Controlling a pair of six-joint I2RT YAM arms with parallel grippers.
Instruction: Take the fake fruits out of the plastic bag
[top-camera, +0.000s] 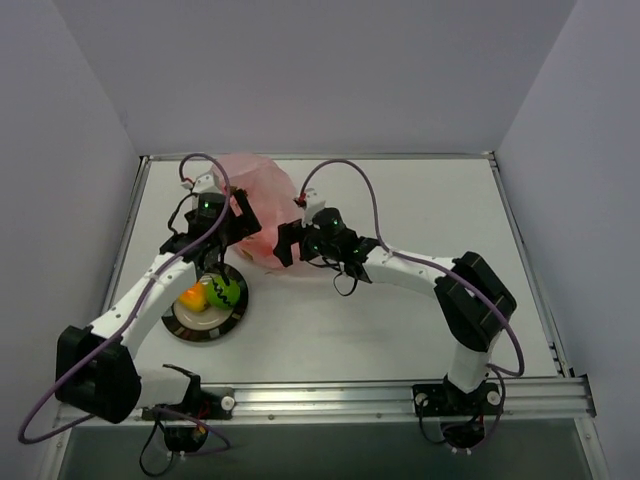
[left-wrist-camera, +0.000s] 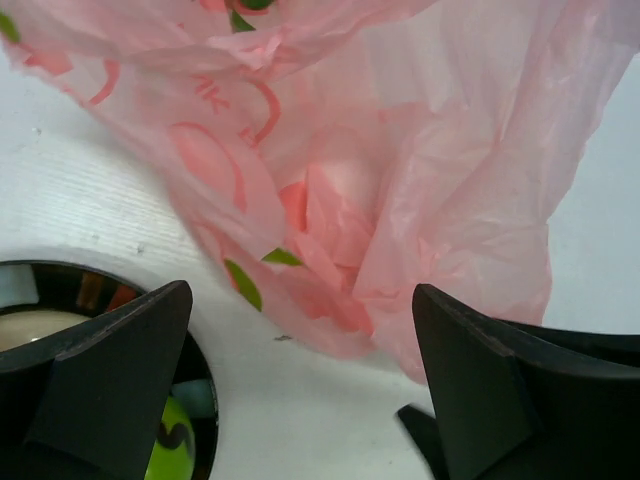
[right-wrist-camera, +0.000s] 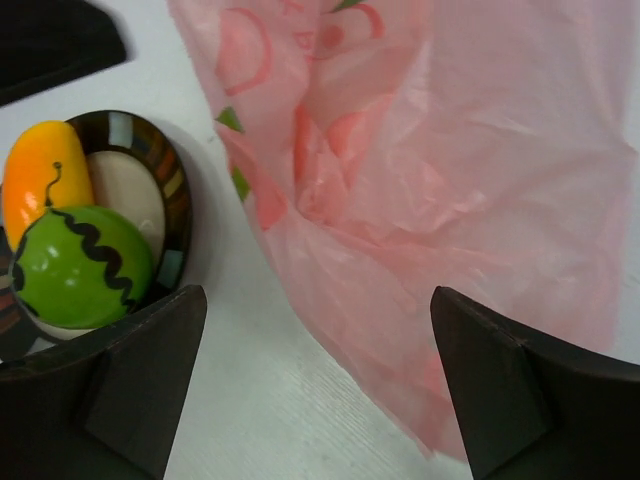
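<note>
The pink translucent plastic bag (top-camera: 258, 190) lies crumpled at the table's back, between my two grippers. The orange-yellow fruit (top-camera: 190, 297) and the lime-green fruit with a dark zigzag (top-camera: 224, 291) sit on the round dark-rimmed plate (top-camera: 207, 331). My left gripper (top-camera: 230, 238) is open and empty at the bag's left edge, just above the plate. My right gripper (top-camera: 284, 243) is open and empty at the bag's near right edge. In the left wrist view the bag (left-wrist-camera: 420, 190) lies just beyond my gripper (left-wrist-camera: 300, 400). In the right wrist view the bag (right-wrist-camera: 460, 200) reaches between my fingers (right-wrist-camera: 520, 390). I see no red pieces.
In the right wrist view the green fruit (right-wrist-camera: 80, 265) and the orange fruit (right-wrist-camera: 40, 175) lie in the plate (right-wrist-camera: 150, 150) at left. A raised rim (top-camera: 320, 157) frames the white table. Grey walls stand close behind.
</note>
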